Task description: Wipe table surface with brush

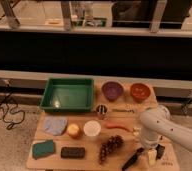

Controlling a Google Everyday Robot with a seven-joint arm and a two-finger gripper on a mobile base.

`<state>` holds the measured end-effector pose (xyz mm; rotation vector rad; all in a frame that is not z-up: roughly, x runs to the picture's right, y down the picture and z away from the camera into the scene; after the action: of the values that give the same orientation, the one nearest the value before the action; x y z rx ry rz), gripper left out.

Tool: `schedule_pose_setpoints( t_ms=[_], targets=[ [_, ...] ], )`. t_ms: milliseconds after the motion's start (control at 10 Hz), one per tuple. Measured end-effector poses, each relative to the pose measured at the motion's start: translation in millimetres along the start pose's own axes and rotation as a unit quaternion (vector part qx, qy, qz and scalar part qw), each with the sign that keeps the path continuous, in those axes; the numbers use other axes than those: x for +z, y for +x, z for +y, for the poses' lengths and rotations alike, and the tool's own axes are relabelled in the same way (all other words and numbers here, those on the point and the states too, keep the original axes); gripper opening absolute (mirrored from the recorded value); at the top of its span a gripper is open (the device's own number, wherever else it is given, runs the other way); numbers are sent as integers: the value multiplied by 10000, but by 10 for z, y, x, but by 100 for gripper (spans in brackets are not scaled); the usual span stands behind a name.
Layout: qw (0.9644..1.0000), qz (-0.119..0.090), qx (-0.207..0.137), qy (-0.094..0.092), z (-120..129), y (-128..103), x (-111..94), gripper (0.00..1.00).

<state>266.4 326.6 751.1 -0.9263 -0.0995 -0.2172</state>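
One gripper (154, 154) hangs low over the front right corner of the table surface (124, 117), at the end of the white arm (161, 127); its jaws stand wide. Brush (133, 158) lies flat just beside it, toward the front edge, angled, its far tip close to the grape bunch (110, 146). Contact between gripper and brush is not resolvable. Risk 1: brush sits very near the front edge, so a nudge during the grasp could push it off the table. Risk 2: a slim, low handle offers little to pinch; a slightly high or off-centre close would likely roll it or miss. Risk 3: the middle of the table is crowded, with grapes, a white cup (92, 128), an orange fruit (73, 131) and a black block (72, 152), so a wide wiping stroke toward the left would probably sweep these along. Safest stroke looks short, kept to the right front corner.
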Motion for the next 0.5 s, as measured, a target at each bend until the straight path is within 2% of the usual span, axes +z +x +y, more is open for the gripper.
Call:
schedule_pose_setpoints(
  t_ms=[500],
  targets=[
    [10000, 14, -14, 7, 5, -9, -11, 80]
  ],
)
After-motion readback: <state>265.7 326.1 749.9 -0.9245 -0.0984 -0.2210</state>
